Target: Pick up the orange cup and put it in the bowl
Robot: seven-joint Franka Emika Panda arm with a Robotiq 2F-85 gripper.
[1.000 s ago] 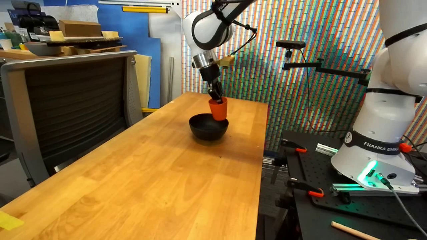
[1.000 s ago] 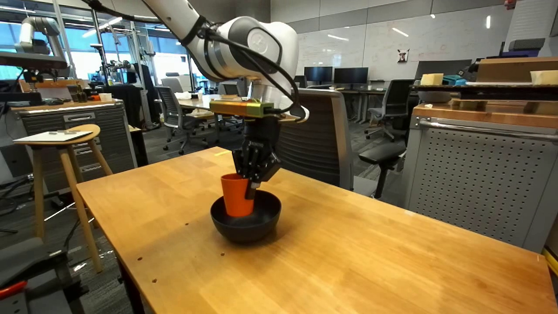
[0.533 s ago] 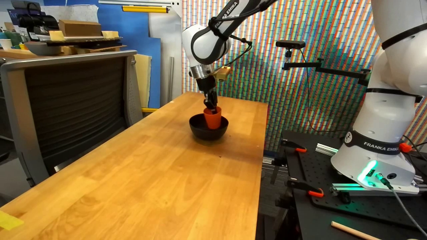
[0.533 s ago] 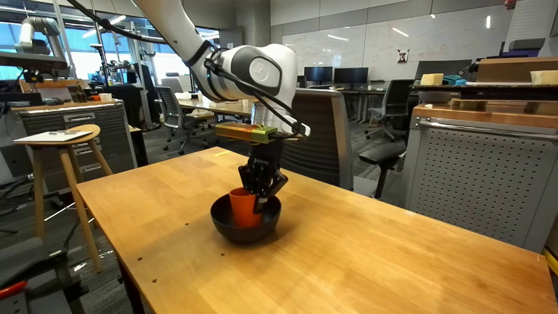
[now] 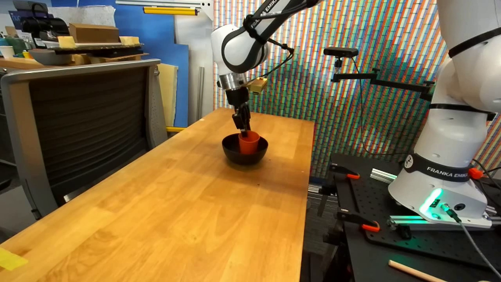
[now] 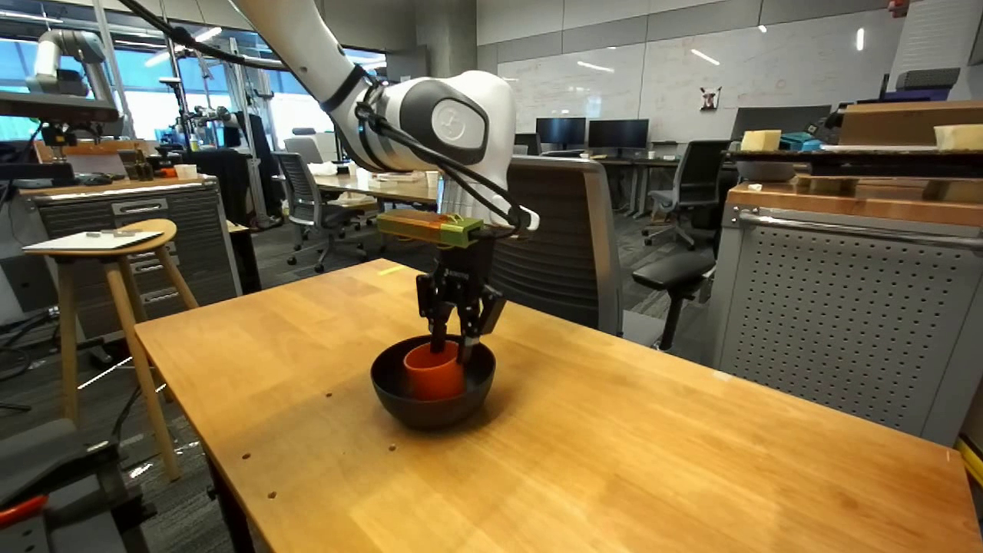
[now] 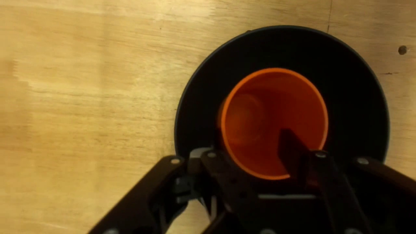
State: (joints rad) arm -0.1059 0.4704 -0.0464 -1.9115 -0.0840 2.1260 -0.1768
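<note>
The orange cup [image 5: 249,145] sits inside the black bowl [image 5: 234,156] in both exterior views, leaning slightly in an exterior view [image 6: 428,382]. The bowl [image 6: 418,415] rests on the wooden table. My gripper [image 6: 451,353] is over the cup with its fingers spread apart, one fingertip inside the cup and one outside its wall. In the wrist view the cup [image 7: 276,78] opens toward the camera, ringed by the bowl [image 7: 198,107]. One finger of my gripper [image 7: 247,151] reaches inside the cup's rim, the other is beside it. The cup's base is hidden in the exterior views.
The wooden table [image 5: 188,211] carries the bowl. An office chair [image 5: 90,117] stands along one long side. The robot base [image 5: 442,176] stands on a black mount beside the other side. Yellow tape [image 5: 11,259] is on the table near a corner.
The cup has gone down into the bowl and now leans more. My gripper moved down with it, then opened its fingers and rose slightly. The bowl has not moved.
</note>
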